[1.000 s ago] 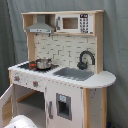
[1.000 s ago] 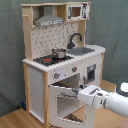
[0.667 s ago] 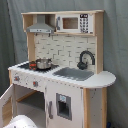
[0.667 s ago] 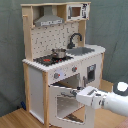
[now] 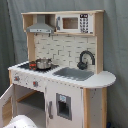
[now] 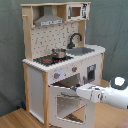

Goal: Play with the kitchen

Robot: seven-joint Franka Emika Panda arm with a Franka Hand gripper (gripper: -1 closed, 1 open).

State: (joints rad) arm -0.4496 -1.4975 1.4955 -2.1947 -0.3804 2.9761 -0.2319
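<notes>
Tall white and light-wood toy play kitchen [image 6: 60,60] is standing on a wooden floor [image 6: 12,119] in front of a grey-green curtain [image 6: 10,45]; in the second exterior view it is sitting to the left of the tool and slightly behind it.

Its windowed oven door [image 6: 67,102] is hanging open, swung out toward the camera, with its free edge lying right at the tool. The door's long axis is running roughly left-right across the second exterior view, the hinge line is upright at its left side, and the free edge is the part within reach.

Above the door: grey knobs [image 6: 56,75] on the front panel, small metal pot [image 6: 59,52] on the black hob, grey sink [image 6: 81,50] and black faucet [image 6: 75,38] further right along the surface, all up and left of the tool.

White robot arm [image 6: 107,95] is coming in from the second exterior view's right, and the tool [image 6: 76,91] is sitting at the door's upper edge. Contact looks likely, and the tool is spread, not clamped.

Judgement: the next move turns on that door edge, push it back toward the cavity or pull it further open.

The first exterior view is showing the kitchen [image 5: 62,65] from the other side: microwave [image 5: 74,23] and range hood [image 5: 40,26] clearly, open door only as a sliver at the first exterior view's left, and only a white blurred bit of arm at the bottom edge. No tool visible there.
</notes>
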